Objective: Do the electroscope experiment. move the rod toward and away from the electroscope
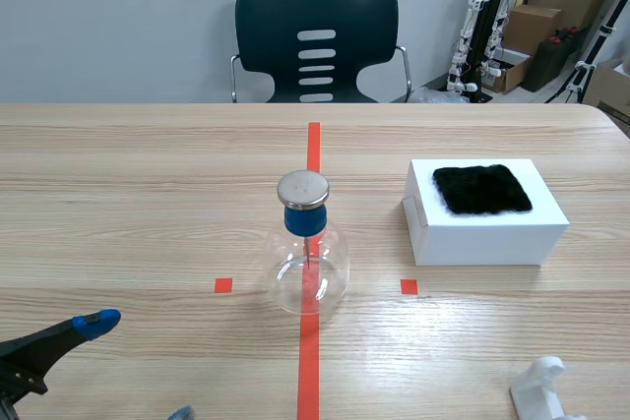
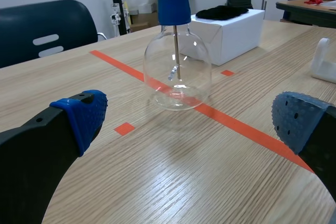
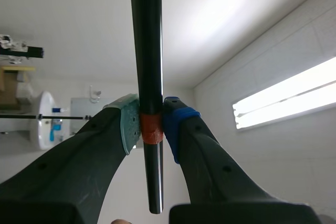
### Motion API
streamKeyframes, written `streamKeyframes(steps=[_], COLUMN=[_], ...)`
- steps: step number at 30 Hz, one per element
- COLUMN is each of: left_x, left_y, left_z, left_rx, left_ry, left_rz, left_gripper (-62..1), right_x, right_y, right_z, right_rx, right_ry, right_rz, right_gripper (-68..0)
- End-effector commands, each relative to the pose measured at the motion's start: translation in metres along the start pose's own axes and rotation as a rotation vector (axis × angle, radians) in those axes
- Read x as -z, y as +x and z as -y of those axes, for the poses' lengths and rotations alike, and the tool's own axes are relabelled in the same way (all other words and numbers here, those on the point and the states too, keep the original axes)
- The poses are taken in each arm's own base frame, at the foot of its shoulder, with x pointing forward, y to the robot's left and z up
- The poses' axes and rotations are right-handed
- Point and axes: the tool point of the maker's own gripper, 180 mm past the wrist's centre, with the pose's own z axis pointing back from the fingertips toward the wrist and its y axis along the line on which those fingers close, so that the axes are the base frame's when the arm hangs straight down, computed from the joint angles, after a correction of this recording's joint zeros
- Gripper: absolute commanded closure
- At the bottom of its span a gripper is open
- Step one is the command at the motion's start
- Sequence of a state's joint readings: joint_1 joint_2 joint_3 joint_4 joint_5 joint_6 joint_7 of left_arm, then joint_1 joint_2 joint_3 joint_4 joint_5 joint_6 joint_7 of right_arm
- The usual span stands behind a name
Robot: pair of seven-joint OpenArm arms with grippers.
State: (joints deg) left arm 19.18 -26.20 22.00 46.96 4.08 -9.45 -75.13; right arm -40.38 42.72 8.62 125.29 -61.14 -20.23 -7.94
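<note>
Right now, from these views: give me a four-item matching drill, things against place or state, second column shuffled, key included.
Things:
1. rod
2. flask
3. cloth
4. left end effector

Place or state:
A. lying on top of the white box
B. open, nothing between its fingers
C. standing on the red tape line
D. clamped in the right end effector

Pairs: 1-D, 2-C, 3-A, 4-B
</note>
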Motion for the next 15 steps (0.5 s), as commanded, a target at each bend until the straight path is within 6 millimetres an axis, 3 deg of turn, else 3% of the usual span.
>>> streamKeyframes(steps=[1, 15], left_x=[0.001, 0.001], left_y=[0.005, 0.005], left_z=[-0.004, -0.004], left_rx=[0.007, 0.007], left_ry=[0.002, 0.002], left_rz=[0.023, 0.023], left_gripper=[-62.3, -62.3], right_x=[0.004, 0.032], right_y=[0.005, 0.040], right_z=[-0.001, -0.048], right_rx=[-0.019, -0.142], right_ry=[-0.018, 0.021], right_rz=[0.017, 0.102], right_gripper=[-1.0, -1.0])
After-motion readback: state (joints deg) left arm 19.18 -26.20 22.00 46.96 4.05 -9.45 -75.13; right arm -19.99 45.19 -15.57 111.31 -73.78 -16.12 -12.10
